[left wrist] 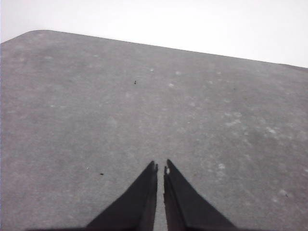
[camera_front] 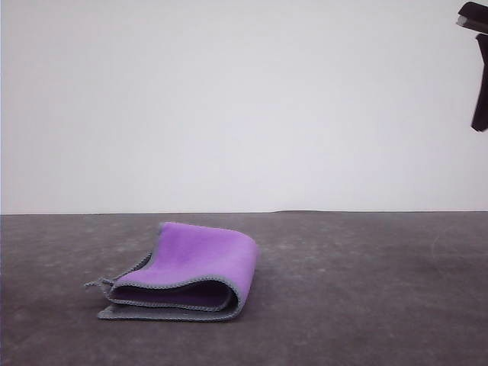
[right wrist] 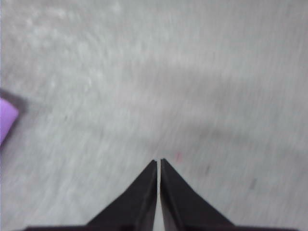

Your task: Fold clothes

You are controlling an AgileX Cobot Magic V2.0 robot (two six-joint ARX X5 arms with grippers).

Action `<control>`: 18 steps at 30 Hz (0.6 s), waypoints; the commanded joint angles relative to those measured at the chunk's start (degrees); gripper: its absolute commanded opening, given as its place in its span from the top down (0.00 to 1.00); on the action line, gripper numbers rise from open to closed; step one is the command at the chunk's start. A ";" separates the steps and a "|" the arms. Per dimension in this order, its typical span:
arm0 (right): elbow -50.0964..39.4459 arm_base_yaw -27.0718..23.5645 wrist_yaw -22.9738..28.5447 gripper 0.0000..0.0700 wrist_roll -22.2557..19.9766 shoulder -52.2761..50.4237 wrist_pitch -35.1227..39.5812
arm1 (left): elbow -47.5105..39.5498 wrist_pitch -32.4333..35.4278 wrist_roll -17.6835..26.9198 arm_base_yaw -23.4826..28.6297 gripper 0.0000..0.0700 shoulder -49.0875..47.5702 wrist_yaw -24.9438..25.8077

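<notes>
And there's the cloth [camera_front: 191,273], lying folded on the grey table [camera_front: 366,290], purple face outward, the rounded fold to its right side and the grey stitched edges stacked toward the front and left, a loose thread poking out at the left corner. High up and well to the right of the cloth, a dark piece of arm [camera_front: 479,69] hangs against the white wall. From the left wrist, the left gripper [left wrist: 160,167] is pinched together on nothing, over bare table. The right gripper [right wrist: 159,161] is likewise clenched and empty, the cloth's purple corner [right wrist: 6,120] well off to one side, picture blurred.
</notes>
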 commanded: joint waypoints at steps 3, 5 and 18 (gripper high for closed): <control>0.83 -0.24 0.30 0.99 -2.30 -2.61 1.55 | -1.09 -0.22 -0.46 0.11 0.98 0.00 0.28; 0.69 -0.24 0.30 0.99 -3.61 -4.66 1.59 | -1.09 -0.22 -0.46 0.11 0.98 0.00 0.28; -24.11 -2.61 0.40 0.99 -6.47 -28.63 24.62 | -1.09 -0.22 -0.46 0.11 0.98 0.00 0.28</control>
